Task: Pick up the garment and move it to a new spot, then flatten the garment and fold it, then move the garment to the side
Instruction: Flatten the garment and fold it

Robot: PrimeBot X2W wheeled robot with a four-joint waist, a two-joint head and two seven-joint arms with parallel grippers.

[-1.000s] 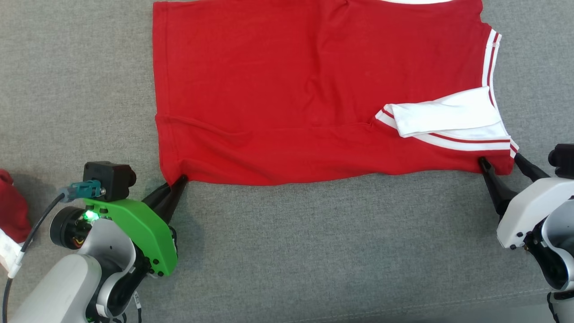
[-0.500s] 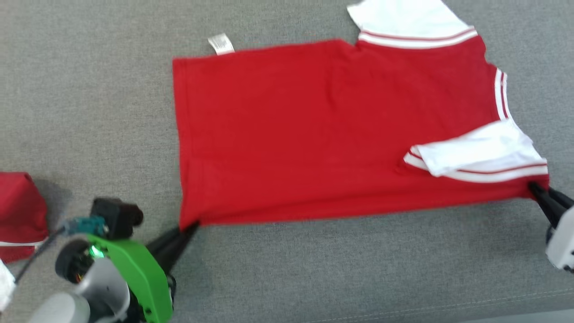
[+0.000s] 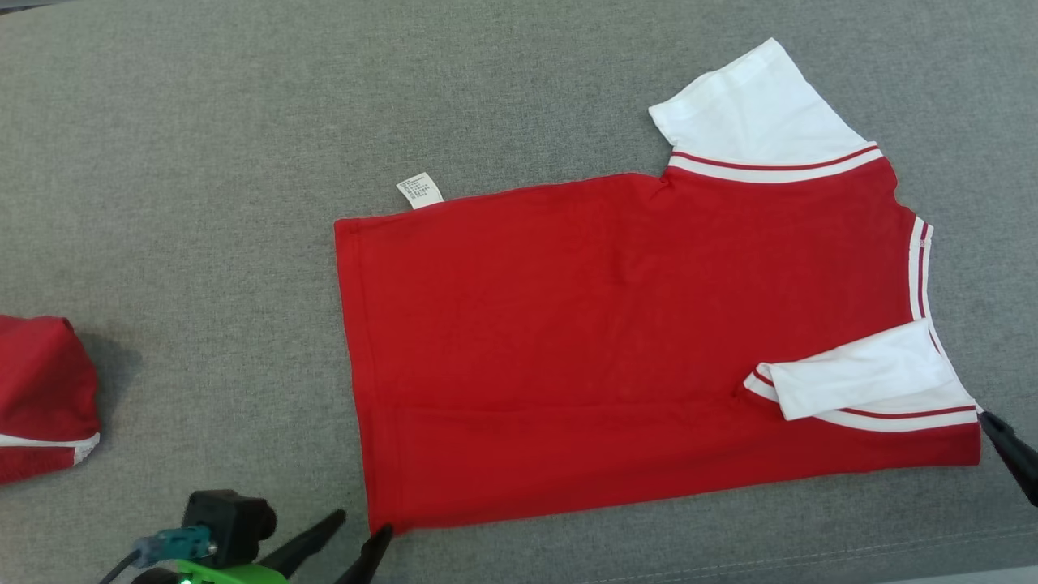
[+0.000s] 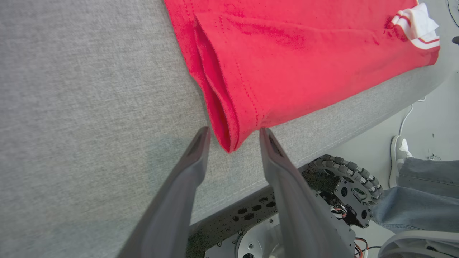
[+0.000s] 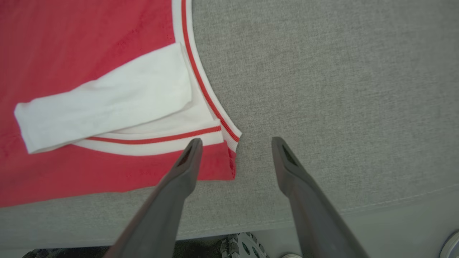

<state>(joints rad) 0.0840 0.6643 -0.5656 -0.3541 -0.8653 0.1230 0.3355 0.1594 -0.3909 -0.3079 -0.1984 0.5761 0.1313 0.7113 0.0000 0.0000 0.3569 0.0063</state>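
Observation:
The red garment [image 3: 616,341] with white sleeves lies flat on the grey padded table [image 3: 203,203]. Its near edge is folded over, so the near white sleeve [image 3: 859,377] rests on the red body while the far sleeve [image 3: 754,105] sticks out. My left gripper [image 3: 362,521] is open at the near left hem corner. In the left wrist view that corner [image 4: 229,139] lies loose between the left gripper's [image 4: 235,131] spread tips. My right gripper [image 5: 236,141] is open too, with the collar-side corner [image 5: 231,161] lying free beside its left finger [image 5: 179,179]. One right finger [image 3: 1010,454] shows at the head view's right edge.
Another red cloth [image 3: 40,397] lies at the table's left edge. A white label [image 3: 420,191] pokes out from the garment's far edge. The table's front edge [image 5: 251,222] is close behind both grippers. Below it are the robot's wheeled base [image 4: 340,175] and a person's leg and shoe [image 4: 412,200].
Both grippers have opened and let go of the garment's near corners, which now lie on the table. The garment has been drawn closer to me, so it sits lower in view.

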